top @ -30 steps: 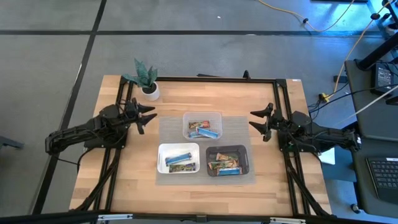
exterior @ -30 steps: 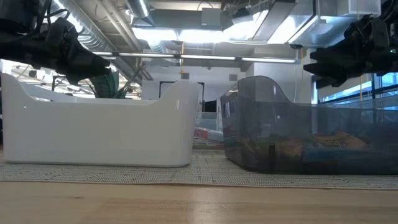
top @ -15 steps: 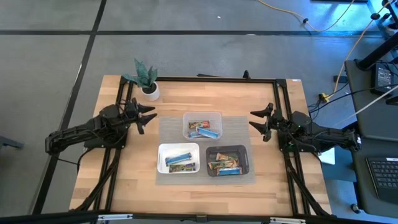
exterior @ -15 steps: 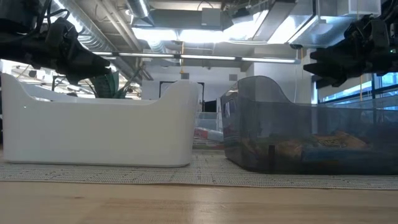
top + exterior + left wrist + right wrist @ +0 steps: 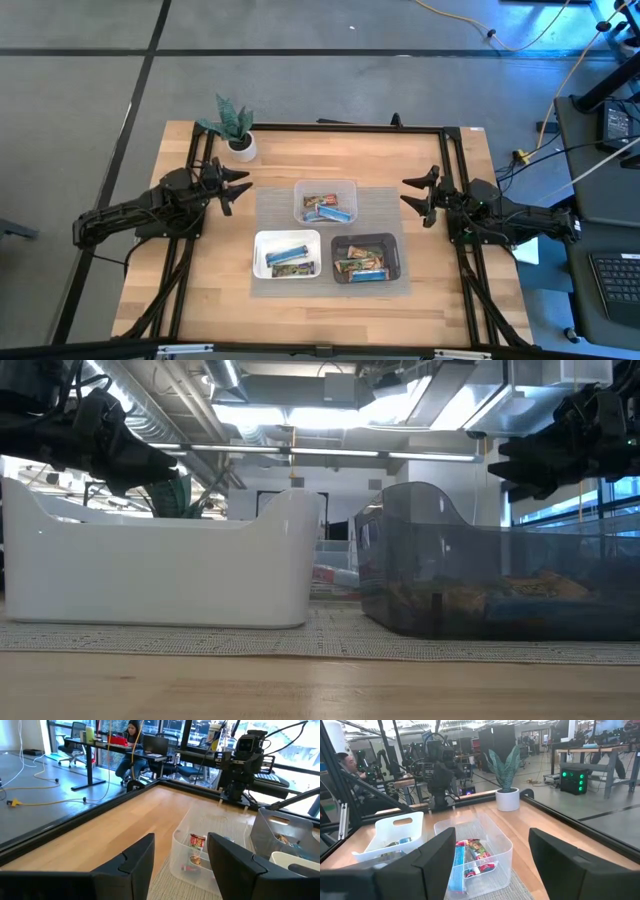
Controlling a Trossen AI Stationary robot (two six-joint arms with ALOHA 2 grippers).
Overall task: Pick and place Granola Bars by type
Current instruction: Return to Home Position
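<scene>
Three trays sit on a grey mat: a clear tray (image 5: 325, 201) toward the far edge, a white tray (image 5: 286, 254) at near left, a black tray (image 5: 365, 259) at near right. Each holds a few wrapped granola bars, blue (image 5: 334, 213) and brown-orange (image 5: 364, 262) among them. My left gripper (image 5: 236, 186) hovers open above the table, left of the clear tray. My right gripper (image 5: 416, 195) hovers open, right of the clear tray. Neither touches anything.
A small potted plant (image 5: 236, 128) stands near the far left corner. The grey mat (image 5: 268, 204) lies under the trays. A black frame (image 5: 350, 127) runs along the table's edges. Bare wood lies left and right of the mat. A person (image 5: 131, 745) sits at a desk beyond the table.
</scene>
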